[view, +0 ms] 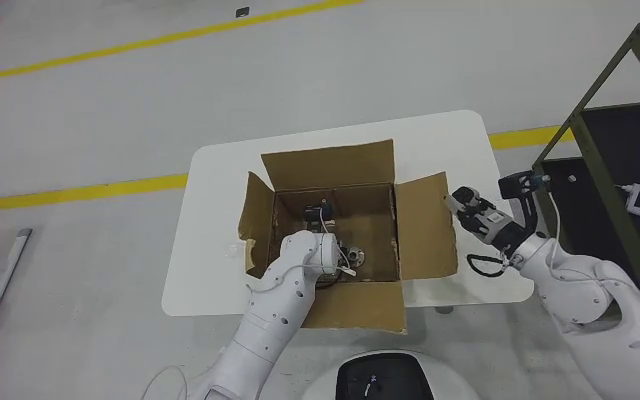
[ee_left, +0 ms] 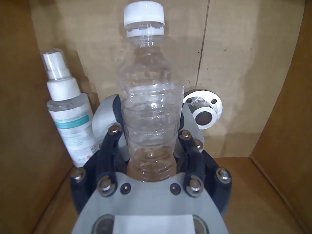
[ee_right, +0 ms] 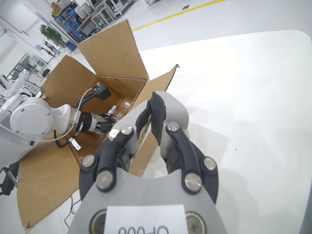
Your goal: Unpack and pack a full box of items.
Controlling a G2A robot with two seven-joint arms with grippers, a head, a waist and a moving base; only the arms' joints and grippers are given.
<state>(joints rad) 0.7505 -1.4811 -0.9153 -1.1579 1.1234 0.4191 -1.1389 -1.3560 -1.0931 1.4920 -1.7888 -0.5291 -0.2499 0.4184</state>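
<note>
The box (view: 330, 165) sits open in the middle of the white table (view: 440, 140), all four flaps folded outward. The left arm reaches into it from the near side, and the left gripper (ee_left: 151, 113) is low inside the box, toward its left half. Its fingers (ee_left: 107, 113) are clamped on the lower body of a clear plastic bottle (ee_left: 151, 86) with a white cap. The bottle runs out from the palm between the two fingers, its cap pointing at a bare cardboard face of the box with a seam in it. A white spray bottle (ee_left: 68, 108) with a clear cover over its nozzle rests just beside the gripper, against a box wall. A round metal flange (ee_left: 204, 109) lies on the bottle's other side, close to the other finger.

The right gripper (ee_right: 152, 115) hangs over the bare table to the right of the box, just past the right flap. Its black pads (ee_right: 158, 113) are slightly apart and it carries nothing.
</note>
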